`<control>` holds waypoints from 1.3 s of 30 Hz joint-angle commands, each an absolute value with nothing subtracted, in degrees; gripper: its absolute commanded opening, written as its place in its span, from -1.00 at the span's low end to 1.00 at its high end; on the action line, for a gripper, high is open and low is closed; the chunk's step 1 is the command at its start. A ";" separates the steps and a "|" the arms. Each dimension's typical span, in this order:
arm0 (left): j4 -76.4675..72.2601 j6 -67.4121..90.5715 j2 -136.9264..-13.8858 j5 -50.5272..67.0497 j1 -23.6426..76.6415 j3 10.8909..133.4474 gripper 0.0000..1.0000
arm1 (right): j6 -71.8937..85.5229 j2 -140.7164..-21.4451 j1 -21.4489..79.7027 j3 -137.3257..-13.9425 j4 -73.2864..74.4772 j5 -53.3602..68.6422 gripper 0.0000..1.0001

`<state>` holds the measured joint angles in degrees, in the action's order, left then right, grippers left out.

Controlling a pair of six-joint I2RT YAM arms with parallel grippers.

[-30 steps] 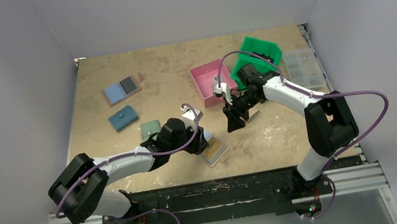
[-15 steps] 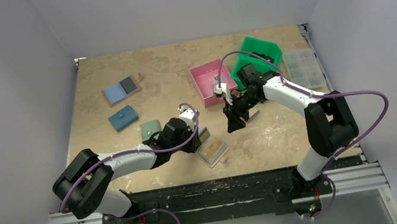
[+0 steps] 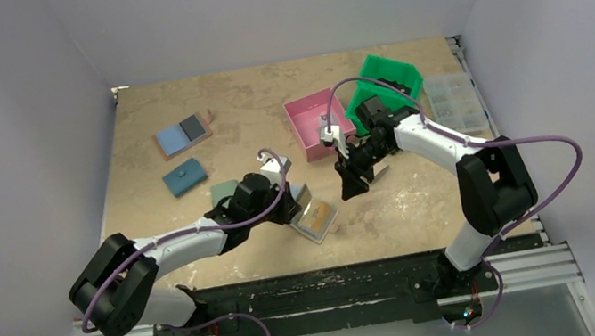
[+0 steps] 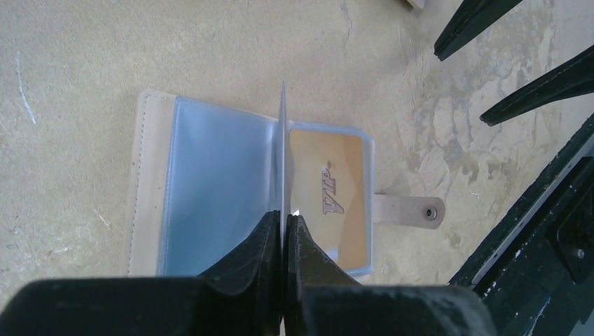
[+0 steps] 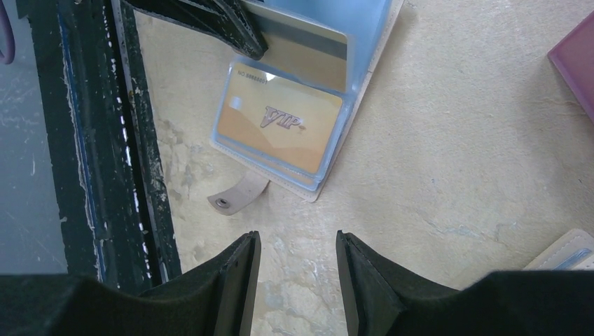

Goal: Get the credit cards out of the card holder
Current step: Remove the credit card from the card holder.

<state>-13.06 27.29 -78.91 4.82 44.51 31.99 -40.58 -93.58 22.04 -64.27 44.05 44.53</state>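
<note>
The left pincer (image 4: pixel 284 218) is clenched on a thin clear sleeve (image 4: pixel 283 154) of the holder (image 4: pixel 143 182), which stands upright from the spine straight ahead of its tips. From the right wrist, that sleeve appears to carry a gold card with a dark stripe (image 5: pixel 301 52). The rest of the holder lies open and flat on the table under the left pincer. An empty-looking blue panel is on one side of its tips, and a gold VIP card (image 4: pixel 329 196) in its pocket is on the other. The snap tab (image 5: pixel 238 194) points away past that card. The right pincer (image 5: pixel 298 238) hangs released and empty, above bare table just short of the tab.

The chief risk, as I judge it, is that the left grip pinches plastic and card together. A pull would then lift or drag the whole holder rather than free the card, since nothing pins the holder down. The holder also sits near the black rail (image 5: pixel 91 140) at the table's edge, so a drag that way could tip it over the edge. The sleeve is slick and thin, so it may slip from the tips or crease. If the right pincer comes in to hold the holder or take a card, it has little room beside the left fingers (image 5: pixel 231 24), and a clash could knock the sleeve loose.
</note>
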 commanded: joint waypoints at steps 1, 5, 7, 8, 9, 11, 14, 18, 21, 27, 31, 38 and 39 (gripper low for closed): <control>-14.50 27.15 -77.88 5.17 44.21 32.10 -0.82 | -41.75 -93.34 21.76 -64.42 44.78 46.05 0.03; -13.60 26.59 -80.56 5.21 44.21 32.85 -0.12 | -41.84 -93.43 21.75 -64.50 44.91 46.14 0.03; -13.62 26.39 -81.44 5.00 44.21 33.07 -0.09 | -41.92 -93.49 21.79 -64.51 44.98 46.21 0.03; -13.59 26.30 -81.73 4.93 44.21 33.13 -0.09 | -41.95 -93.53 21.80 -64.51 45.00 46.23 0.03; -13.62 26.22 -82.12 4.88 44.21 33.24 -0.09 | -41.97 -93.53 21.80 -64.51 45.00 46.23 0.03; -13.34 26.04 -82.47 4.52 44.21 33.46 -0.12 | -42.02 -93.66 21.76 -64.51 45.02 46.31 0.03; -12.89 26.14 -82.32 3.13 44.08 33.73 -0.27 | -42.08 -93.73 21.79 -64.51 45.09 46.32 0.03; -13.02 27.07 -80.89 1.16 43.54 33.54 -0.33 | -42.10 -93.69 21.74 -64.43 45.18 46.10 0.03; -13.60 28.12 -79.67 1.18 42.79 33.09 -0.31 | -42.15 -93.69 21.77 -64.35 45.26 46.05 0.03; -16.45 30.36 -77.83 3.52 41.29 30.95 -0.30 | -42.11 -93.86 21.77 -64.25 45.35 46.47 0.03; -18.37 31.23 -78.67 6.87 39.66 29.99 -0.48 | -42.19 -93.96 21.83 -64.25 45.52 46.73 0.03; -26.46 34.68 -75.86 12.52 36.75 25.92 -1.00 | -45.42 -93.73 22.21 -64.25 48.51 51.99 0.03; -28.51 35.80 -74.80 13.20 36.23 24.84 -1.00 | -45.82 -93.64 22.46 -64.25 49.04 53.43 0.03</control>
